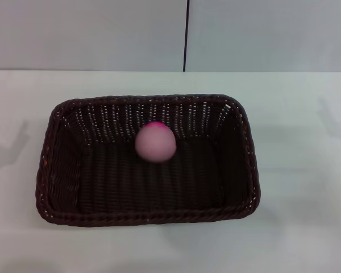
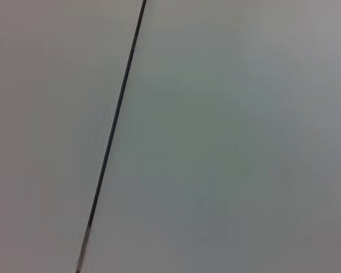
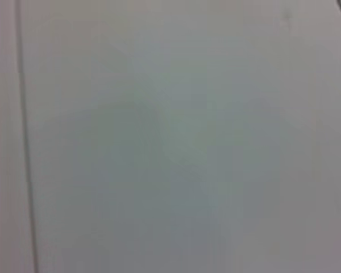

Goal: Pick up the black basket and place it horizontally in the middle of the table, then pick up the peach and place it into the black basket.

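Note:
The black basket [image 1: 57,165] lies with its long side across the middle of the white table [image 1: 307,170] in the head view. The pink peach [image 1: 155,142] is inside the basket, toward its far wall. No gripper or arm shows in the head view. The left wrist and right wrist views show only a plain grey wall with a thin dark seam, with no fingers, basket or peach in them.
A grey wall [image 1: 91,34] with a vertical dark seam [image 1: 186,34] stands behind the table's far edge. Faint shadows fall on the table at the left and right sides of the basket.

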